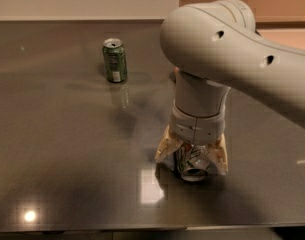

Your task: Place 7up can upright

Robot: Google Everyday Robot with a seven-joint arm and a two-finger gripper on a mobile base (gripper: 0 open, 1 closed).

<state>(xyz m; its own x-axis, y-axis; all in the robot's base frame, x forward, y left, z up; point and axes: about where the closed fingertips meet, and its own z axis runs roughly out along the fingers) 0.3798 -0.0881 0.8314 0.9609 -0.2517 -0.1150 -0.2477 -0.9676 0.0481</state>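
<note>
7up can (194,170) is low at the front right of the bench (62,149), tucked directly under the gripper (192,164). Only part of it shows: a silvery, pale body with a rounded silver end lowest, right at the glossy surface or a hair above it. It is lying on its side with one end toward the camera, and the wrist covers its upper half.

The gripper points straight down over the can, carried by the bulky pale arm (227,39) that sweeps in from the upper right and fills much of that side. The jaws are closing but still parted from the can — the cream parts flare out on both sides of it, and no contact line is visible.

Well apart, toward the back left, a darker green can (115,60) stands upright on its own, its reflection trailing toward the camera. It plays no part here.

As for progress, the task looks still early. The can is still lying on the bench, not yet gripped, so the carrying part has yet to begin. What comes next is to close the jaws on it and lift it off the bench.
</note>
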